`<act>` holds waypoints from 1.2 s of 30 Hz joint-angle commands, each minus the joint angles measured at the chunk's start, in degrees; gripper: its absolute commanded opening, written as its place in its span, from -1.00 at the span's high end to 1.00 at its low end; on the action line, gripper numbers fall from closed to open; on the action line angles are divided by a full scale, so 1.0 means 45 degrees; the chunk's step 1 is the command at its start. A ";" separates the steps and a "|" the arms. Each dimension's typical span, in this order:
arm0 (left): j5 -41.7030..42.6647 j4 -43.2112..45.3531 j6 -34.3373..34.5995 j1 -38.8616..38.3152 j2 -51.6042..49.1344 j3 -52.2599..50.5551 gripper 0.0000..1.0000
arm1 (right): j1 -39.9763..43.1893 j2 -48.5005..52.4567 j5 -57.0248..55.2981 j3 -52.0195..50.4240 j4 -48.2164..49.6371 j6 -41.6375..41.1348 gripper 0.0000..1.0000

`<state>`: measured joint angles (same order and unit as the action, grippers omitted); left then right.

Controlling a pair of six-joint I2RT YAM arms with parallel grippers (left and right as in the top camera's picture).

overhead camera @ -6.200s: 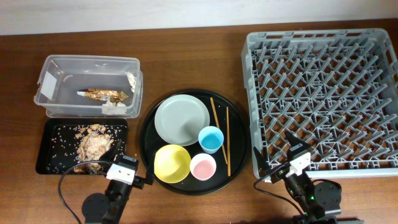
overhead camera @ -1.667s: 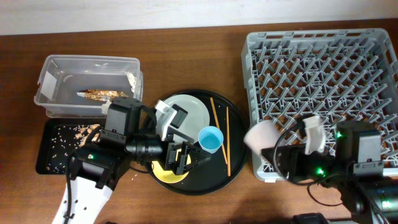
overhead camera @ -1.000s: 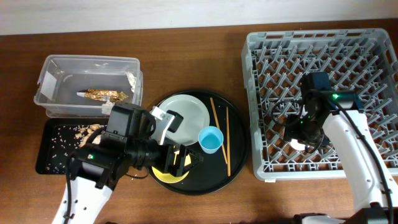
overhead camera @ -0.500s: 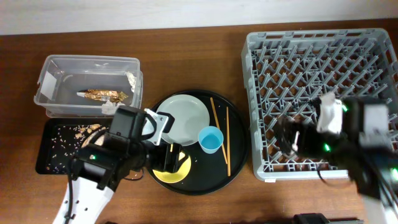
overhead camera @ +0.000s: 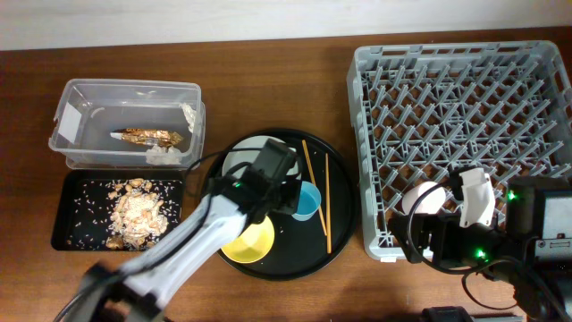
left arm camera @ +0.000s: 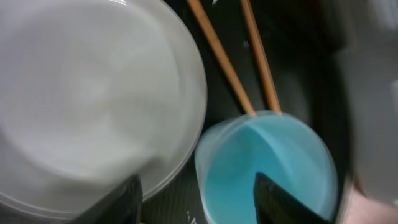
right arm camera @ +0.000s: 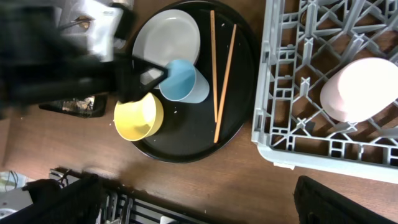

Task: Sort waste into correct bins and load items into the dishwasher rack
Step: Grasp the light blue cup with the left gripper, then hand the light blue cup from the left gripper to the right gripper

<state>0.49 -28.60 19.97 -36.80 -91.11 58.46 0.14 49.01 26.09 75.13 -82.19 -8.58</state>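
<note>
My left gripper (left arm camera: pixel 199 186) is open low over the small blue cup (left arm camera: pixel 267 162), with one finger inside the cup and the other outside, next to the pale grey-green plate (left arm camera: pixel 87 93). In the overhead view it (overhead camera: pixel 288 192) partly hides the plate (overhead camera: pixel 234 161) and the cup (overhead camera: pixel 308 204). The yellow bowl (overhead camera: pixel 255 243) and the chopsticks (overhead camera: pixel 317 179) lie on the round tray. The small pink cup (overhead camera: pixel 427 197) sits upside down in the dishwasher rack (overhead camera: pixel 465 54). My right gripper (right arm camera: pixel 199 186) is open and empty, high over the rack's front part.
The round black tray (overhead camera: pixel 344 224) holds the dishes. The clear tub (overhead camera: pixel 71 98) holds the foil wrapper (overhead camera: pixel 147 136) and white paper bits. The shallow black tray (overhead camera: pixel 67 192) holds food scraps (overhead camera: pixel 138 210). My right arm (overhead camera: pixel 474 237) is at the rack's front edge.
My left gripper moved from the yellow bowl up and right to the blue cup. My right arm pulled back from the rack, leaving the pink cup in it.
</note>
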 commanded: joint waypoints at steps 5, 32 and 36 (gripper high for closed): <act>0.0840 -0.0063 0.0432 -0.0039 -0.0491 0.0262 1.00 | 0.0053 -0.0039 0.0146 0.0151 -0.0005 0.0325 -0.97; 1.7364 0.2132 -0.1753 0.2798 0.3536 0.1462 0.99 | -0.1540 0.1564 0.9496 -0.1433 0.4284 0.4473 -0.96; 1.7311 0.2157 -0.1749 0.2798 0.3536 0.1462 1.00 | -0.2812 0.2001 0.9340 -0.1433 0.4367 0.4478 -0.55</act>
<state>76.58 -19.16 13.02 -24.40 -75.59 64.18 -10.59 57.76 66.39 68.64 -62.89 11.07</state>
